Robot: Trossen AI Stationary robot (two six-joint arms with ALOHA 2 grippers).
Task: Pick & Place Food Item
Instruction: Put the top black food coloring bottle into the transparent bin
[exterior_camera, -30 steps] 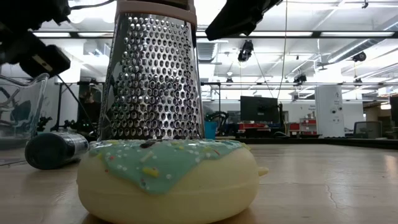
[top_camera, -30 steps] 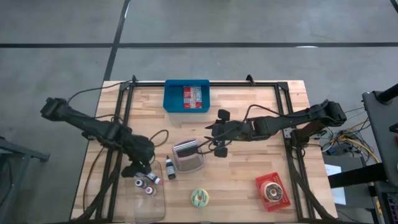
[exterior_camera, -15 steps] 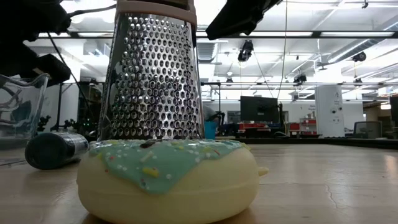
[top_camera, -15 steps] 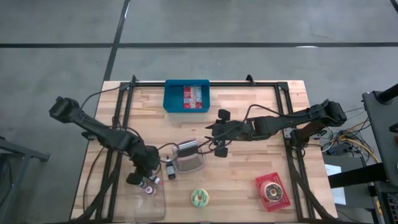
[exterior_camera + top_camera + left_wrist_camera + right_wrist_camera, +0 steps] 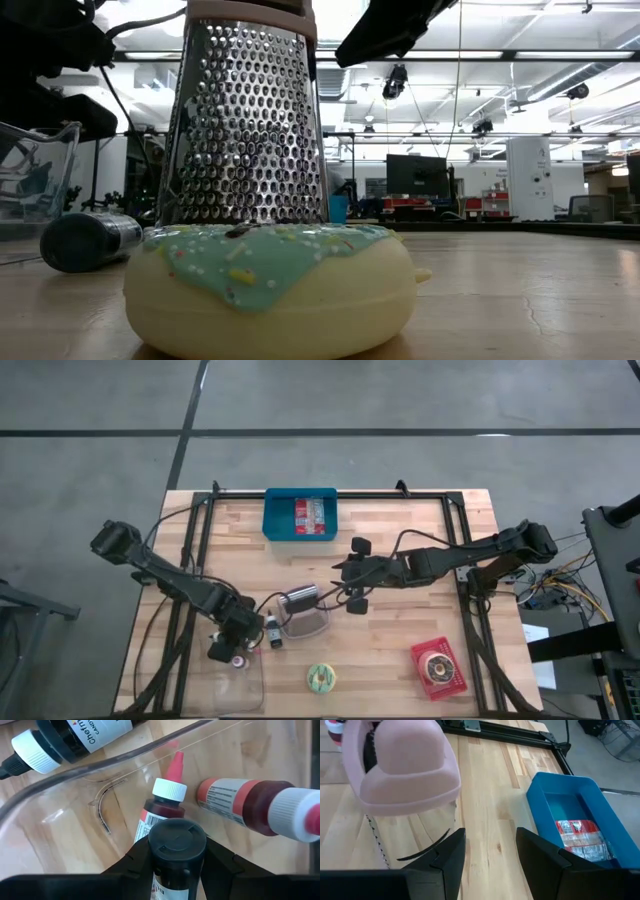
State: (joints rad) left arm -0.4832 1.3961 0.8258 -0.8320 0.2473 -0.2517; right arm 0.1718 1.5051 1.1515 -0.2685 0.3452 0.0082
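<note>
Since the left gripper (image 5: 177,865) is clamped on a small dark plastic bottle (image 5: 177,845), holding it over the clear glass dish (image 5: 60,815) near the front left of the light wooden table (image 5: 400,650), that bottle looks like the item in hand. It sits between the fingers with its base toward the wrist camera, gripped near the base. 2 similar bottles of red liquid lie inside the dish: a red-tipped white-capped bottle (image 5: 162,807) directly below, and a broad white-capped red bottle (image 5: 260,807) beside it. Another dark bottle with a white cap (image 5: 55,742) lies on the wood outside the dish wall.

The held bottle is probably light and fairly stiff, though its smooth plastic could slip or twist; the narrow neck below the cap seems the surest hold, and squeezing the body might force liquid out. The glass dish is hard and breakable, so a gentle release low inside it would suit.

The right gripper (image 5: 487,857) waits with fingers apart near the middle of the table, facing the pink-handled metal grater (image 5: 303,610), with the blue bin (image 5: 272,520) beyond.
</note>
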